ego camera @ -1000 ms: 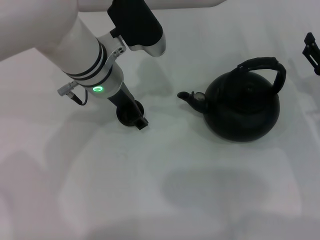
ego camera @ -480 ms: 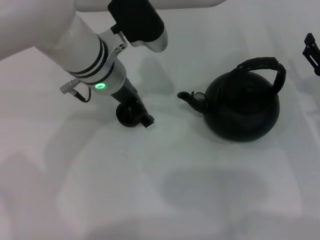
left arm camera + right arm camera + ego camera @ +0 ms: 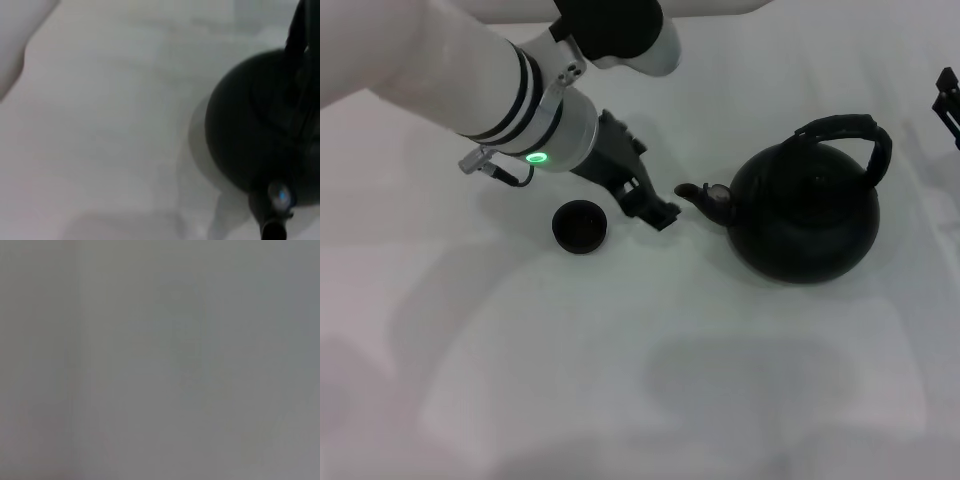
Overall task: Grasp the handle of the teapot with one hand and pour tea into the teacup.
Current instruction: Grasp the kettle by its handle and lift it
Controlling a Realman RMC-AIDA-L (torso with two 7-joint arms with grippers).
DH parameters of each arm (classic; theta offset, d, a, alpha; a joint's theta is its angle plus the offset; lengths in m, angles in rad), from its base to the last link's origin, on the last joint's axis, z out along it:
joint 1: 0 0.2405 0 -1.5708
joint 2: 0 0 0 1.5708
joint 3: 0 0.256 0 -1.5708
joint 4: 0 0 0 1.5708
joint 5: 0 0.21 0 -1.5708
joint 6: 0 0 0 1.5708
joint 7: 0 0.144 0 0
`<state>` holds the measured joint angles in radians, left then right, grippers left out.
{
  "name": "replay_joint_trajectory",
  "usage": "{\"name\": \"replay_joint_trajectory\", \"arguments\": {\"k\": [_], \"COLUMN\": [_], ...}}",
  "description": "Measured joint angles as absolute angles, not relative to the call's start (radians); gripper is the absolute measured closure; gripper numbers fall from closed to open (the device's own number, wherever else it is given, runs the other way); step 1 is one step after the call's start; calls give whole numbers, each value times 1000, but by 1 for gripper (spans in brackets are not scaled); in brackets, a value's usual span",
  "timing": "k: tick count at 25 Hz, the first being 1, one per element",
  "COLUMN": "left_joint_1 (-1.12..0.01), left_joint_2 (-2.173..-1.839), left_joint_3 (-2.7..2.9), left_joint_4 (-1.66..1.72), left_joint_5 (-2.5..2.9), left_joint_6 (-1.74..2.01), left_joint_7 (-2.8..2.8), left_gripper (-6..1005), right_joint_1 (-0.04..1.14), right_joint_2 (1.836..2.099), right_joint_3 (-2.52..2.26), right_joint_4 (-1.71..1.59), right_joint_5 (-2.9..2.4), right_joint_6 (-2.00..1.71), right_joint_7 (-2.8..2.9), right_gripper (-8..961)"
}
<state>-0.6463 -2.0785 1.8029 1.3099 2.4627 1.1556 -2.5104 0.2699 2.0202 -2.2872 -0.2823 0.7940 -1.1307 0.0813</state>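
The black teapot [image 3: 810, 215] stands right of centre, its spout [image 3: 698, 192] pointing left and its arched ribbed handle [image 3: 850, 130] rising over the top. The small dark teacup [image 3: 580, 226] rests on the white table to the left of the spout. My left gripper [image 3: 652, 205] hangs open and empty between the teacup and the spout, just above the table and close to the spout tip. The left wrist view shows the teapot [image 3: 250, 130] from near. Only a sliver of my right gripper [image 3: 950, 100] shows at the far right edge.
The white table [image 3: 640, 380] stretches bare toward the front. My left arm's white forearm [image 3: 470, 80] crosses the upper left of the head view. The right wrist view shows only plain grey.
My left gripper has lifted off the teacup and swung right toward the teapot's spout. The teacup stays where it was, now uncovered. Teapot and right arm have not moved.
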Motion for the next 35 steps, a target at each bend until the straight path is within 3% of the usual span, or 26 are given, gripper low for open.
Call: {"name": "replay_joint_trajectory", "arguments": {"k": [9, 19, 35], "left_joint_1": [-516, -343, -309], "left_joint_2": [-2077, -2077, -2082], "left_joint_3": [1760, 1670, 1640], "left_joint_4": [1403, 1329, 1039], "left_joint_5": [2298, 1774, 1107], "left_joint_6": [1027, 759, 487], "left_joint_7": [-2368, -1931, -1390], "left_gripper": [128, 130, 132], "right_joint_1": [270, 271, 287], "right_joint_2": [2020, 2020, 2019], "right_joint_3": [-2287, -2287, -2257], "right_joint_4": [-282, -282, -282], "right_joint_5": [795, 795, 795], "right_joint_6": [-1133, -1136, -1150], "right_joint_7": [81, 81, 81], "right_gripper": [83, 83, 83]}}
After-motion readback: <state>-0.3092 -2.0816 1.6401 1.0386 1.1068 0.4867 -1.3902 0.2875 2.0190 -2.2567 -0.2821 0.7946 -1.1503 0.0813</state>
